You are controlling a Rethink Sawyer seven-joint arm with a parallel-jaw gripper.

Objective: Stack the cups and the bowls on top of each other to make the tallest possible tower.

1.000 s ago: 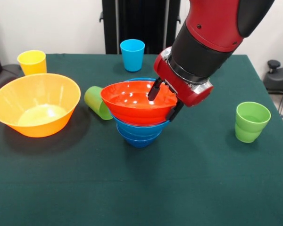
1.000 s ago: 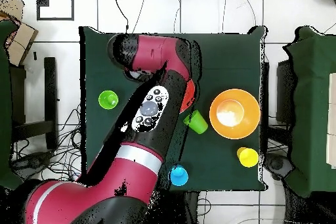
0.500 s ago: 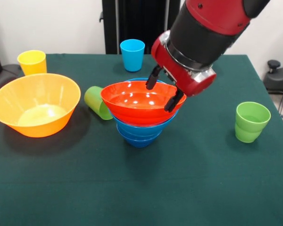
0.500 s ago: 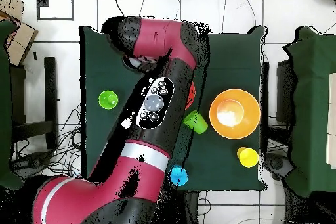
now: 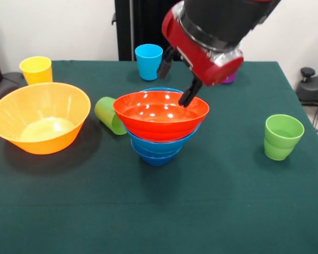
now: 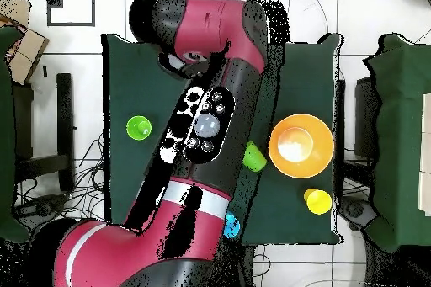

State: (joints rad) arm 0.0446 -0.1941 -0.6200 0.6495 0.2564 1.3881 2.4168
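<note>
green cloth holds tower [image 5: 160, 126]: orange-red bowl [image 5: 160, 113] topmost.

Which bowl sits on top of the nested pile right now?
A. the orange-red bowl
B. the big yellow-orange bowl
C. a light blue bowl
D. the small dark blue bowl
A: the orange-red bowl tops the tower of blue bowls, while the yellow-orange bowl stands apart on the table.

green-cloth table [image 5: 164, 211]: bowl tower [image 5: 160, 127] mid, yellow-orange bowl [image 5: 40, 117] left, green cup [image 5: 282, 137] right, blue cup [image 5: 149, 61] far.
</note>
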